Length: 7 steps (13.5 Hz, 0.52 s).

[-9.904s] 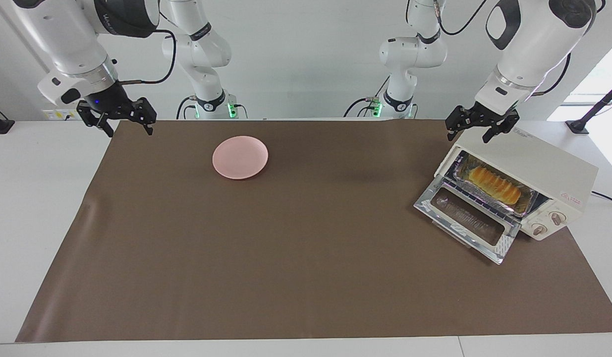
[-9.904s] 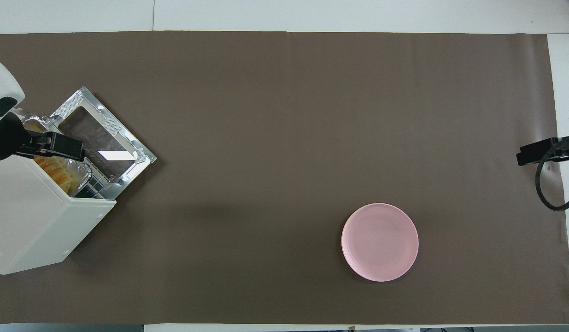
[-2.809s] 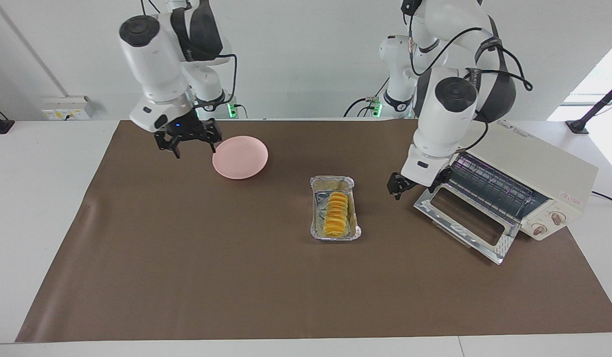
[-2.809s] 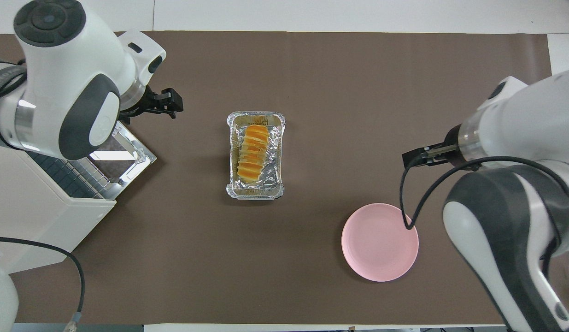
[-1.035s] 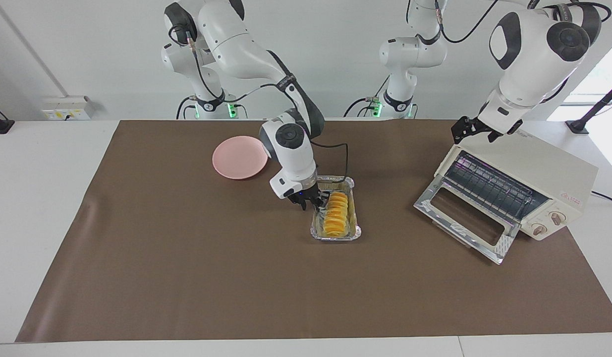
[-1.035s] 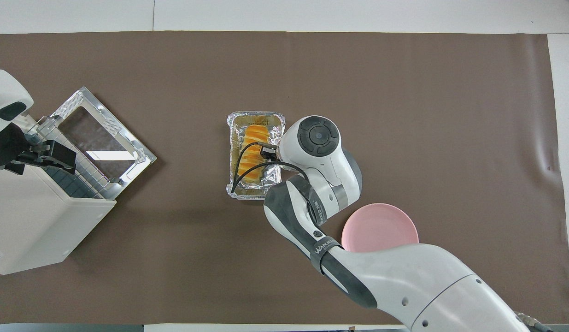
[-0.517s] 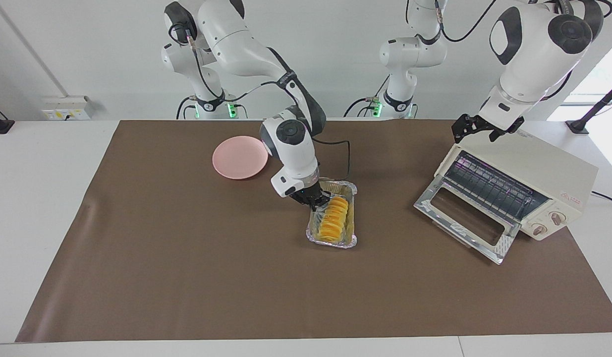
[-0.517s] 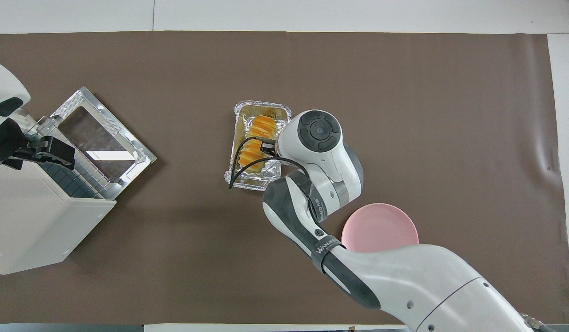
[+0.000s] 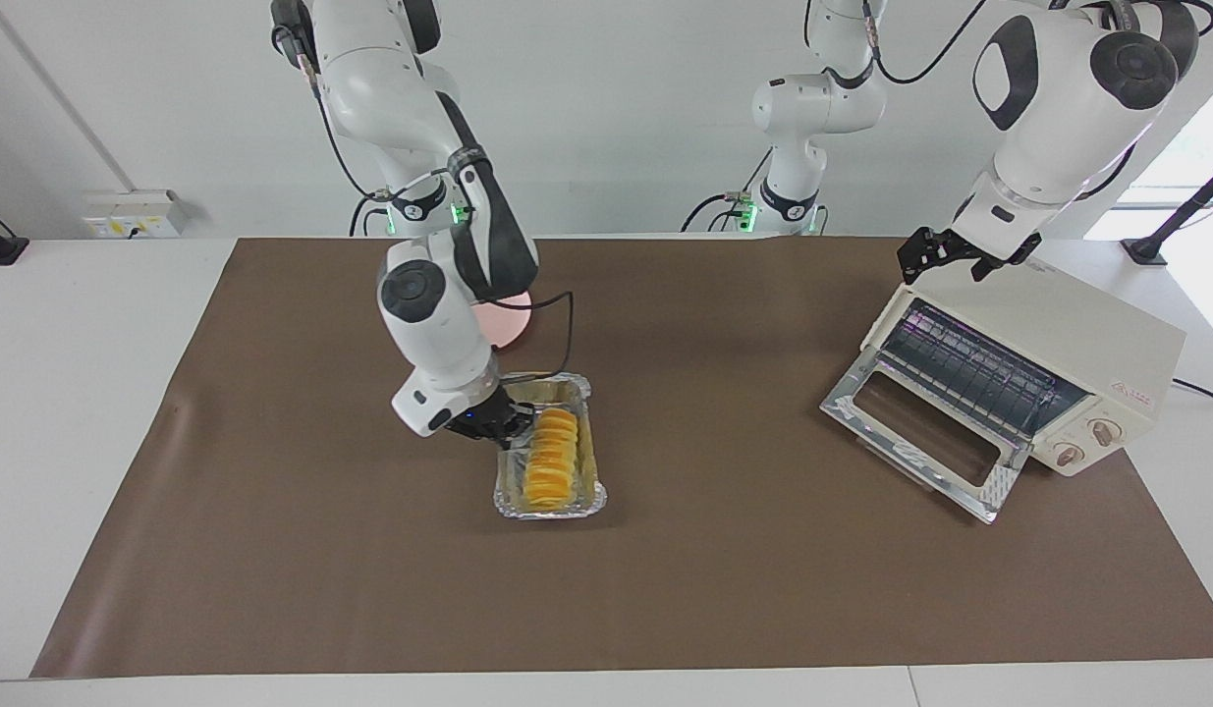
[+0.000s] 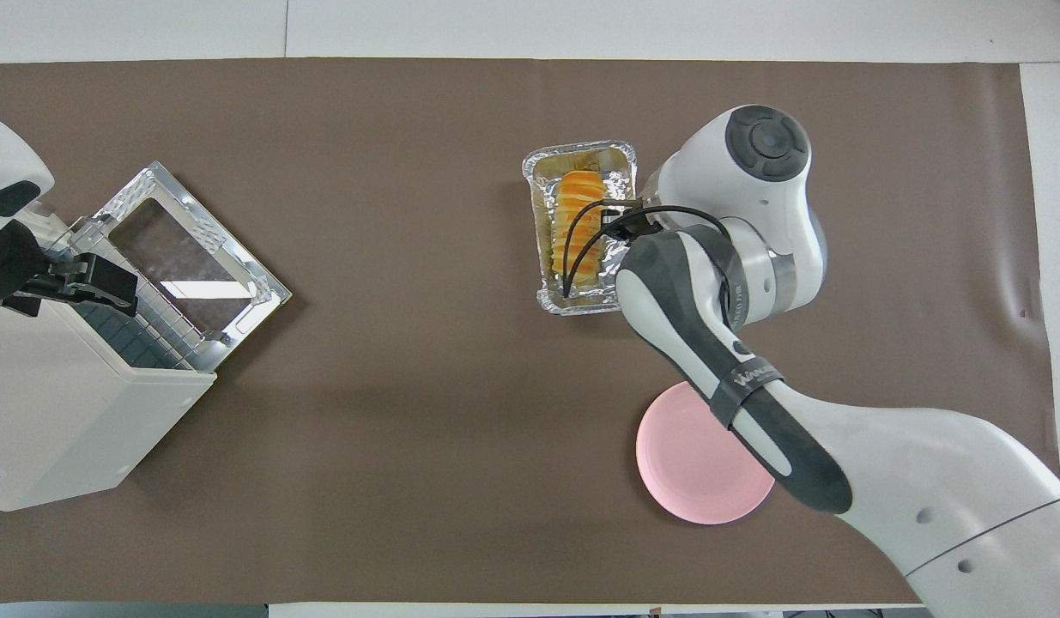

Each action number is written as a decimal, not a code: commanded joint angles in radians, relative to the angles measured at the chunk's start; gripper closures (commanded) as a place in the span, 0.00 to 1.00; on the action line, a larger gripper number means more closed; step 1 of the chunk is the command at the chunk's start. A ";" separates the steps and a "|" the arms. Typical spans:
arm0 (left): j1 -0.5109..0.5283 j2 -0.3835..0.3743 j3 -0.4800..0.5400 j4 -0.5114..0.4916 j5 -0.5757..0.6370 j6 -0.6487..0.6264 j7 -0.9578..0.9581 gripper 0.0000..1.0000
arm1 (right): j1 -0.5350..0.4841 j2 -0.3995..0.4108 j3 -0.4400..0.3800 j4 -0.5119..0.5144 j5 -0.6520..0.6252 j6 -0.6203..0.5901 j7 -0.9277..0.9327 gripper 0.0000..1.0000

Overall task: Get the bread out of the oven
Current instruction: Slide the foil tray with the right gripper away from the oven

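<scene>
The bread (image 9: pixel 550 457), a ridged golden loaf, lies in the silver foil tray (image 9: pixel 571 507) held just above the brown mat mid-table, away from the oven (image 9: pixel 1068 329). My right gripper (image 9: pixel 508 428) is shut on the tray's side wall, beside the bread. In the overhead view the bread (image 10: pixel 578 225) and tray (image 10: pixel 581 302) lie beside the right gripper (image 10: pixel 622 225). The cream oven (image 10: pixel 57 412) stands at the left arm's end with its glass door (image 9: pixel 920 442) dropped open and its rack bare. My left gripper (image 9: pixel 945 259) hangs open over the oven's top edge.
A pink plate (image 10: pixel 693 485) sits nearer to the robots than the tray, toward the right arm's end, partly covered by the right arm in the facing view (image 9: pixel 505 329). The brown mat (image 9: pixel 272 550) covers most of the table.
The right gripper has carried the foil tray with the bread toward the right arm's end of the table and farther from the robots. The left gripper has stayed over the oven.
</scene>
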 commanded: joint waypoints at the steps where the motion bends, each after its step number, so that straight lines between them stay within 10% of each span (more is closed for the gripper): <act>1: 0.018 -0.002 -0.012 0.003 -0.015 -0.009 0.006 0.00 | -0.109 -0.031 0.017 -0.062 0.073 -0.026 -0.131 1.00; 7: 0.018 -0.002 -0.012 0.003 -0.015 -0.009 0.006 0.00 | -0.157 -0.089 0.016 -0.267 0.169 0.086 -0.162 1.00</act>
